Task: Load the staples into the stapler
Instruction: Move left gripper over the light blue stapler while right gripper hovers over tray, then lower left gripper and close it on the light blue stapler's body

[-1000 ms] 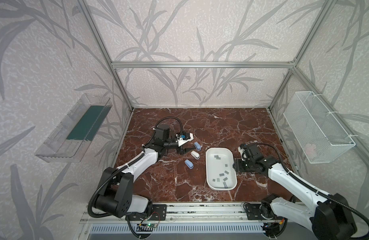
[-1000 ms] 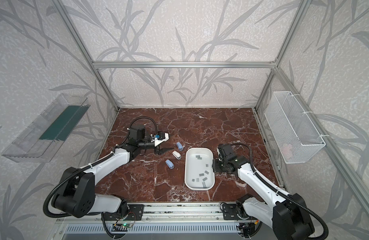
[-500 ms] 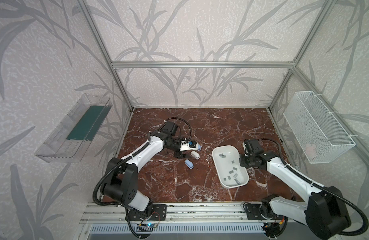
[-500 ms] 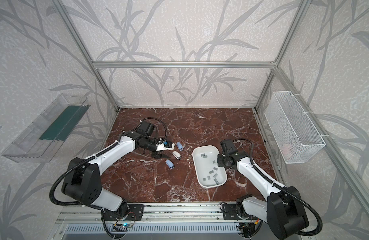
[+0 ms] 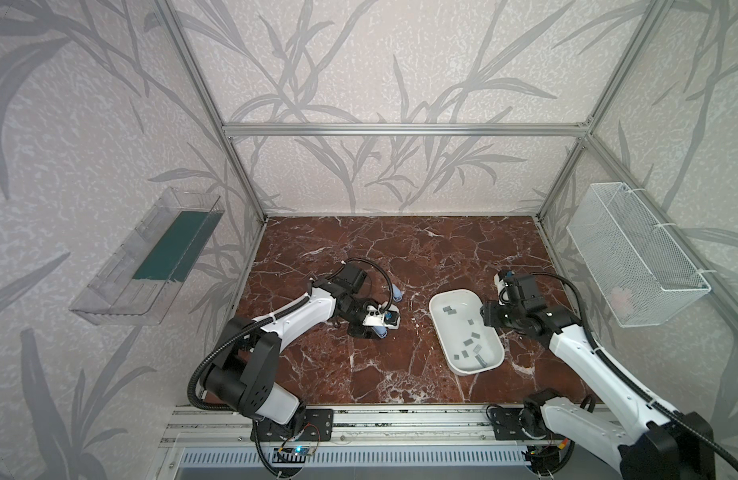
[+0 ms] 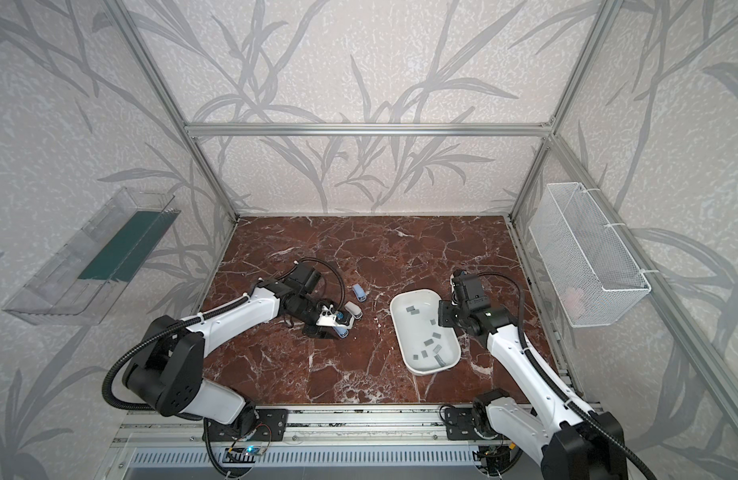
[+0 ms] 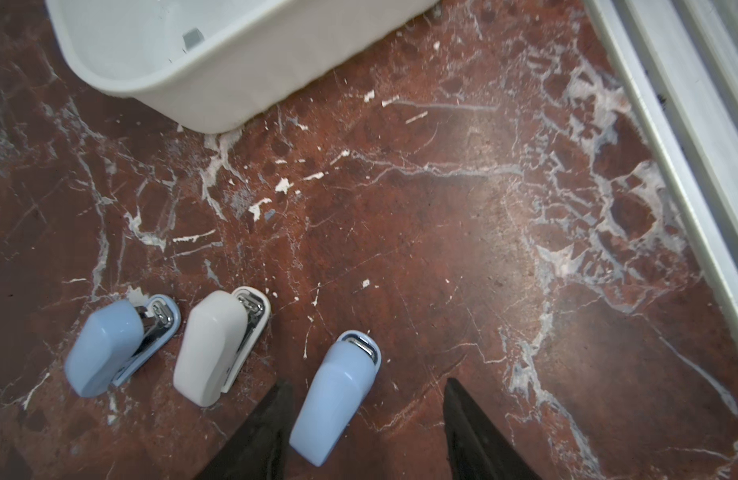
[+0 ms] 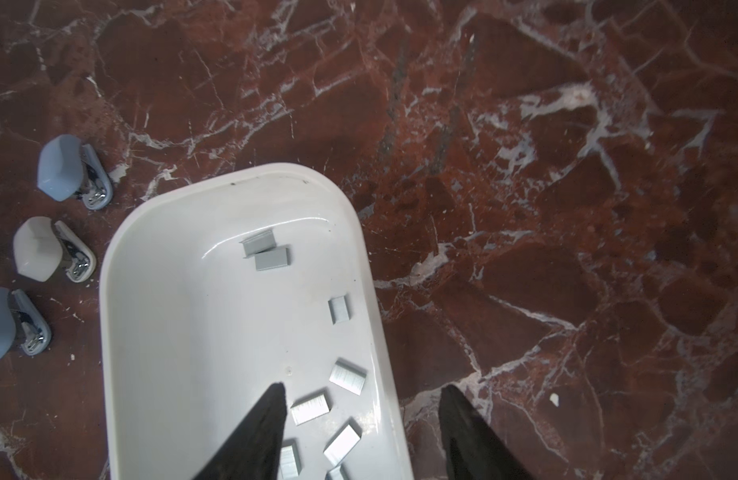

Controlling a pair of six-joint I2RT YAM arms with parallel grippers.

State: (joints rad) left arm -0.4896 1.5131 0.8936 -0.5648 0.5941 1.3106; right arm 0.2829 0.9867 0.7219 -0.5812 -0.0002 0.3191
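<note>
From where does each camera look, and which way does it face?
Top views: high in front, facing down on the table; left arm and right arm show.
Left wrist: above the staplers, facing down; left fingers show.
Right wrist: above the tray of staples, facing down; right fingers show.
Shared: wrist views both show tray, staplers.

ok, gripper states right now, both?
Left gripper: open, straddling a blue stapler, not clamped on it.
Right gripper: open, above the rim of the white tray, holding nothing.
</note>
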